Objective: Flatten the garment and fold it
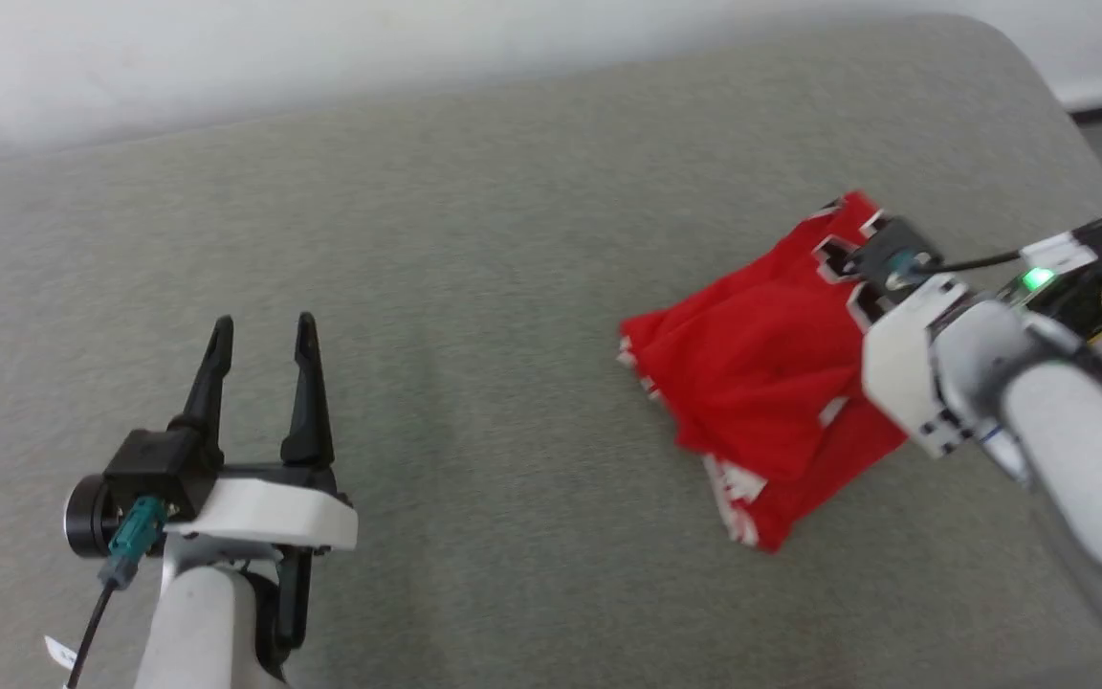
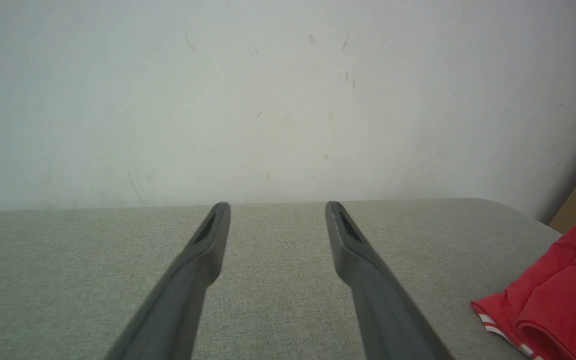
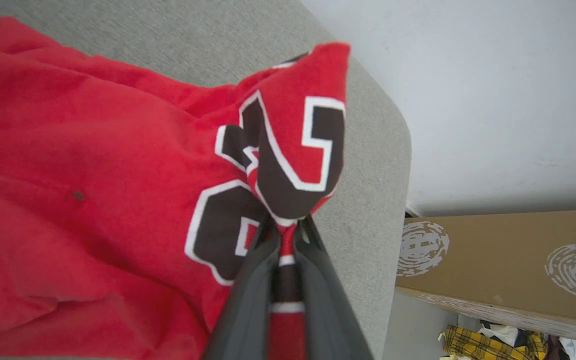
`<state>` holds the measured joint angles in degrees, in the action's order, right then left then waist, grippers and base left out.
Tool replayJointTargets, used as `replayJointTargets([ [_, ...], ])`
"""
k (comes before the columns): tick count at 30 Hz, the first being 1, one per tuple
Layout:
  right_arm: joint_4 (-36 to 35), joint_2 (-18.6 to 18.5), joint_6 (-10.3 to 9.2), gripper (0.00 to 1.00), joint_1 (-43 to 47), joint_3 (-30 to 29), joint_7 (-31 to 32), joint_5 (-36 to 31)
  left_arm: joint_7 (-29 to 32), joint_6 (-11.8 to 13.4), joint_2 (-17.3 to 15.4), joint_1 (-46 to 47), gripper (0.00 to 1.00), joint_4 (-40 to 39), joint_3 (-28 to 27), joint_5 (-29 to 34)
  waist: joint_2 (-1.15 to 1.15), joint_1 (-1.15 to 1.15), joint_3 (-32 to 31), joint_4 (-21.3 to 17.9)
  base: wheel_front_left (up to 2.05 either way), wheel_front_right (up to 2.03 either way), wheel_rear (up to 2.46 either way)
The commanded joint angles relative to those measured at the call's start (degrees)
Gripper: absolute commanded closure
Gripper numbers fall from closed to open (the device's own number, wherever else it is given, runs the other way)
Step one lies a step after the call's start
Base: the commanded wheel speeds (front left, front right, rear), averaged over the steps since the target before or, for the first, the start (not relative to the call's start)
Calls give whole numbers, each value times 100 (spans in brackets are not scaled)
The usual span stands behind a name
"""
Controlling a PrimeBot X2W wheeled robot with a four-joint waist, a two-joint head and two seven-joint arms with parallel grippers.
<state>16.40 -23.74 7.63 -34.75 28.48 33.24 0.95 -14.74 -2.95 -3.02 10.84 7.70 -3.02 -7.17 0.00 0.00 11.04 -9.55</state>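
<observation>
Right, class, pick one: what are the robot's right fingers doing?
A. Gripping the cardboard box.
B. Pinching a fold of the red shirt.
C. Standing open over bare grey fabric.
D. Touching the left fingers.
B: in the right wrist view the right fingers are closed on a lettered fold of the red shirt.

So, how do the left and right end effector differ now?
The left end effector is open; the right end effector is shut. The left holds nothing; the right pinches a lettered fold of the garment. The left is over bare grey surface, apart from the garment; the right is at it. Both have two long dark fingers.
</observation>
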Motion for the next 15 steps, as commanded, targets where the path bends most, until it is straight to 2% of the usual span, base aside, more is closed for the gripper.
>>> replayJointTargets([
  [1, 157, -132, -14, 100, -200, -15, -183, -68, -26, 13, -6, 120, 0, -82, 11, 68, 0, 0, 377, -638, 0, 0, 0],
  [5, 652, -261, -14, 100, -491, -477, -639, -200, -26, -25, -93, 306, 0, -166, 41, 164, 0, 0, 706, -941, 0, 0, 0],
  [8, 1056, -206, -14, 100, -651, -1024, -1071, -404, -26, -42, -160, 451, 0, -205, 99, 248, 0, 0, 966, -1064, 0, 0, 0],
  [15, 1917, 31, -14, 100, -998, -2585, -1881, -1074, 35, -79, -374, 786, 0, -296, 202, 390, 0, 0, 1531, -1053, 0, 0, 0],
])
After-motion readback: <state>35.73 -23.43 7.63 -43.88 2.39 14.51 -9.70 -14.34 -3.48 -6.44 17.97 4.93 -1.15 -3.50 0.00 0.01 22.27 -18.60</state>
